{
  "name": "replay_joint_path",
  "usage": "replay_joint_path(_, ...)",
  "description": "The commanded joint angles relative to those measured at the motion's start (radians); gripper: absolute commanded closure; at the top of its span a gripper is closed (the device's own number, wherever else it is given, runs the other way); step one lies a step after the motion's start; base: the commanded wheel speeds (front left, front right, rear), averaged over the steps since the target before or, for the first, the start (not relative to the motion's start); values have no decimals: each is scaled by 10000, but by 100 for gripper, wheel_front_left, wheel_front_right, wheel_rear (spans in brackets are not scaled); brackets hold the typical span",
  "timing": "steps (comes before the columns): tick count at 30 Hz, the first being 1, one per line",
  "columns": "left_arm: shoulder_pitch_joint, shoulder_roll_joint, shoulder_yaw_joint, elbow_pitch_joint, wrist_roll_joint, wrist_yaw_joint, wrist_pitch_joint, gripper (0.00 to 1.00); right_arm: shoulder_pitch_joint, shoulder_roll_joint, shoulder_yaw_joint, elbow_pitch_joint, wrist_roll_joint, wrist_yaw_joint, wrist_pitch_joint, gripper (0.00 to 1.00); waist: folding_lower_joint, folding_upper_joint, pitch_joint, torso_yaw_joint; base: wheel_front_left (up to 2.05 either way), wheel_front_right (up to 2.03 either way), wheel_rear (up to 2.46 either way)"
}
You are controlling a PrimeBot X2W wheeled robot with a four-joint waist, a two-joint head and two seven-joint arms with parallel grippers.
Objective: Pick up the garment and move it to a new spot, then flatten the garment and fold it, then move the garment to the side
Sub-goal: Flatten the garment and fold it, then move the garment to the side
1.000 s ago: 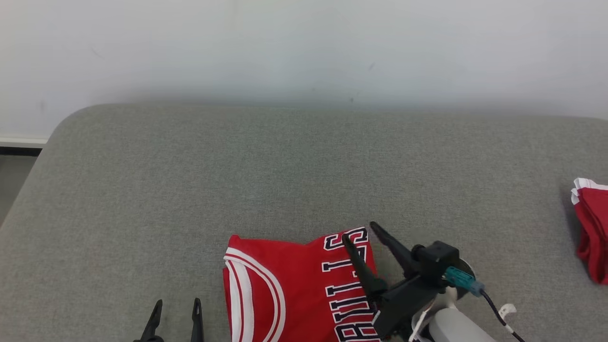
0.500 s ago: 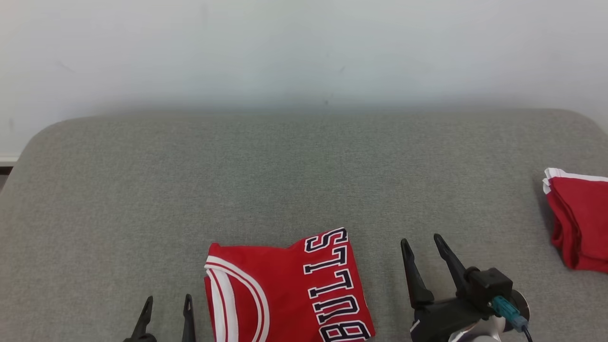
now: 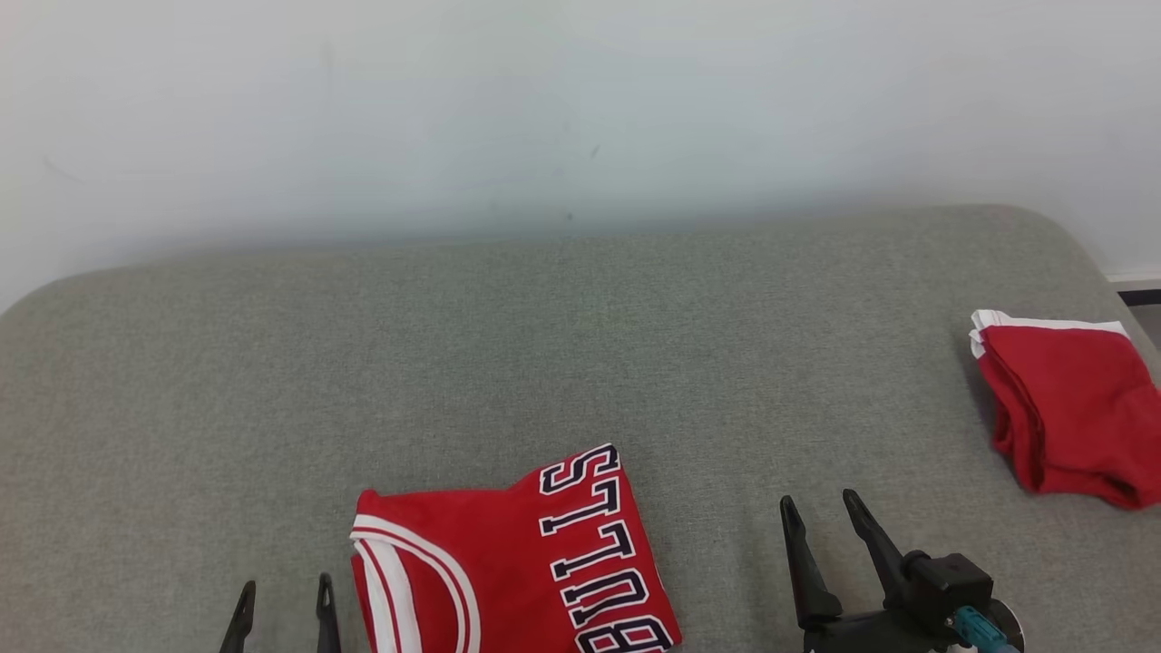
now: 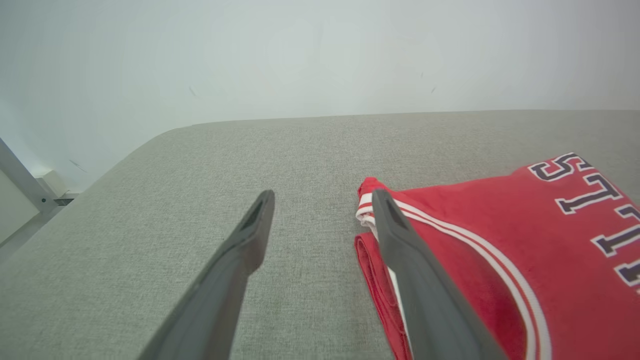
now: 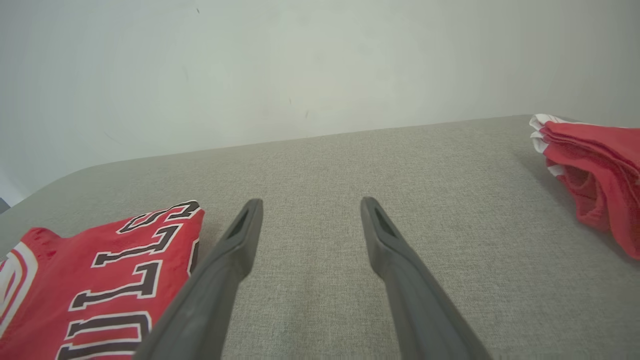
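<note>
Hovering the right gripper [image 3: 816,499], fingers spread and empty, over the grey cushion [image 3: 544,363] just right of the folded red jersey [image 3: 508,571] lying at its near edge. Holding the left gripper [image 3: 286,583] equally spread and empty beside the jersey's left edge. Leaving another red garment [image 3: 1070,399] well apart at far right.

Right claw [image 5: 311,201] stands spread between jersey [image 5: 100,270] and folded red cloth [image 5: 600,170].
</note>
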Motion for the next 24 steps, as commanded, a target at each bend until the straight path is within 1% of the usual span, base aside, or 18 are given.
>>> replay_joint_path(1, 220, -8, 43, -49, 42, 31, -33, 0, 123, 33, 11, -42, 101, -26, -42, 0, 0, -1, -88, -102, 0, 0, 0)
replay_joint_path(7, 326, -5, 160, -175, 123, -22, -33, 0, 215, 34, 78, -59, 118, -26, -42, 0, 0, -1, -173, -152, 0, 0, 0)
replay_joint_path(14, 330, -6, 154, -163, 34, -98, -33, 0, 223, 34, 280, 4, 222, -26, -42, 0, 0, -1, -111, -30, 0, 0, 0)
replay_joint_path(17, 307, -6, 50, -208, -8, -87, -33, 0, 178, 34, 552, 58, 367, -26, -42, 0, 0, -1, 11, 89, 0, 0, 0)
replay_joint_path(20, 258, -6, -151, -211, -77, -87, -33, 0, -84, 34, 1197, 199, 783, -26, -41, 0, 0, -1, 228, 330, 0, 0, 0)
replay_joint_path(24, 24, -5, -417, -231, -87, -87, -31, 0, -541, 30, 1793, 616, 1091, -26, -41, 0, 0, -1, 680, 717, 0, 0, 0)
